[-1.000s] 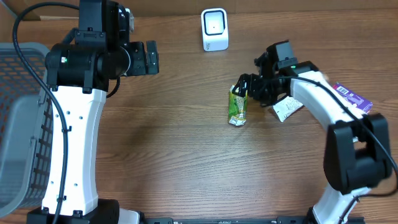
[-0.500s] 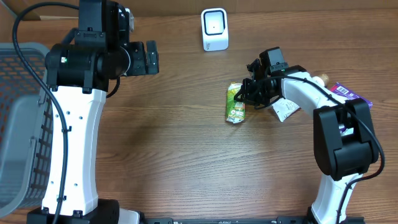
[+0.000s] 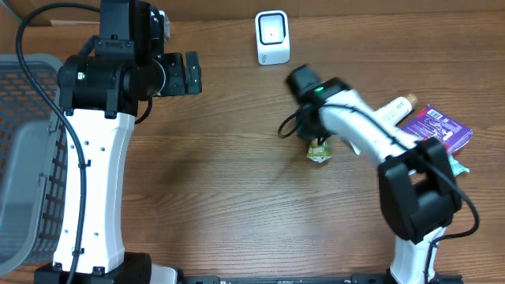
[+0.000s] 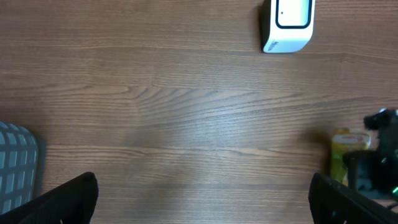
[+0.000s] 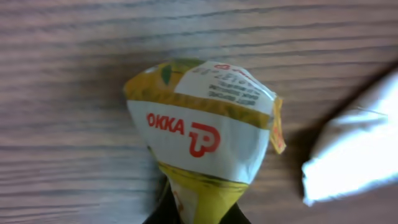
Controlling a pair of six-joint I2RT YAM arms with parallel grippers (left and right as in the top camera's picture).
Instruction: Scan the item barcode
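Right gripper (image 5: 196, 214) pinches the twisted end of a soft, light, probably slippery packet (image 5: 205, 134) right of centre, while the left gripper (image 4: 202, 190) gapes wide, empty.

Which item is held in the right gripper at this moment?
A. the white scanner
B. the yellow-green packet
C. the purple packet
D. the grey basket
B: in the right wrist view the yellow-green packet is pinched at its lower end by the right gripper, which is shut on it.
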